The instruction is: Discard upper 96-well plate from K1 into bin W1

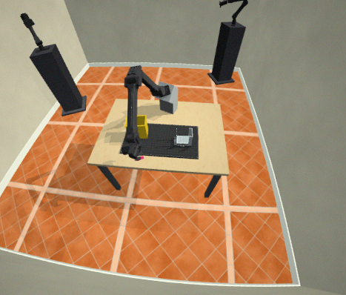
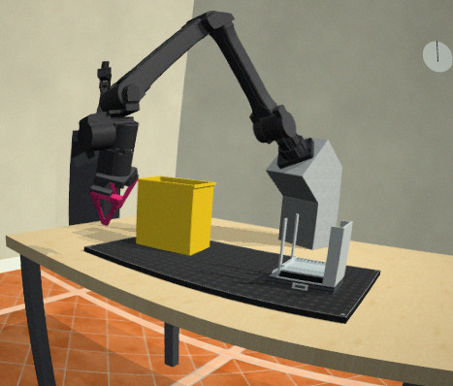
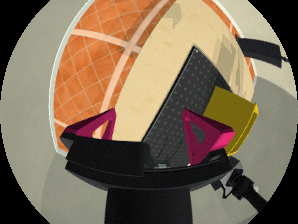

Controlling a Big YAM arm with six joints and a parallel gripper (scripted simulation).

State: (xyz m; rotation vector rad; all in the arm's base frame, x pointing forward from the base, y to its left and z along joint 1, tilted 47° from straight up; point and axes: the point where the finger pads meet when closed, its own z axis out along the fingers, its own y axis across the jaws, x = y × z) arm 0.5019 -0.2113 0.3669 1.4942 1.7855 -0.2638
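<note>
The yellow bin W1 (image 2: 175,213) stands upright on the left part of the black mat (image 2: 231,273). It also shows in the overhead view (image 1: 141,126) and the wrist view (image 3: 229,116). The rack K1 (image 2: 314,257) stands at the mat's right end, with two thin posts and a grey back wall. A white well plate (image 2: 303,267) lies low in it; I cannot tell two plates apart. My gripper (image 2: 110,209) (image 1: 138,158) with pink fingers is open and empty. It points down just left of the bin, above the mat's left end. Its fingers frame the mat's edge.
The grey arm base block (image 2: 310,194) stands behind the rack. Two black camera pillars (image 1: 58,79) (image 1: 228,52) stand on the floor beyond the table. The table's left edge (image 2: 17,240) is to the left of the gripper.
</note>
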